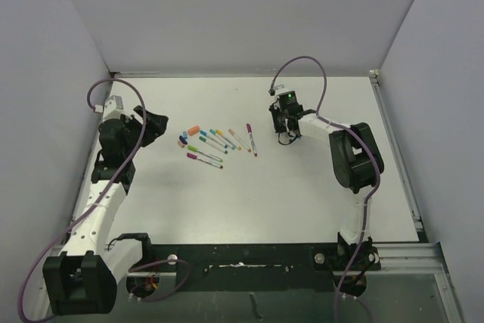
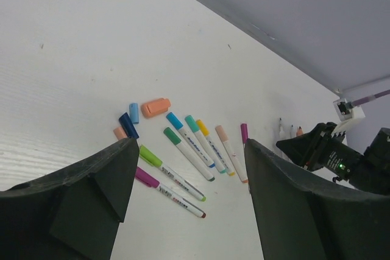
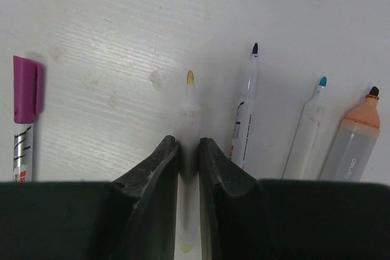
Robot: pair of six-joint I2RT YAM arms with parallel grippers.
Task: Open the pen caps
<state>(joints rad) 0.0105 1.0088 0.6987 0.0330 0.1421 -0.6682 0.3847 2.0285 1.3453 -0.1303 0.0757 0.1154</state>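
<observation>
Loose pen caps lie on the white table: a fat orange cap, a light blue cap, a dark blue cap and a peach cap. Beside them lie several capped pens, also in the top view. My left gripper is open and empty, hovering left of the caps. My right gripper is shut on an uncapped pale barrel with a yellow tip, low at the table. A magenta-capped pen lies to its left.
Uncapped barrels lie next to the held one: a dark-blue-tipped one, a teal-tipped one and a fat orange marker. Grey walls enclose the table on three sides. A metal rail runs along the right edge.
</observation>
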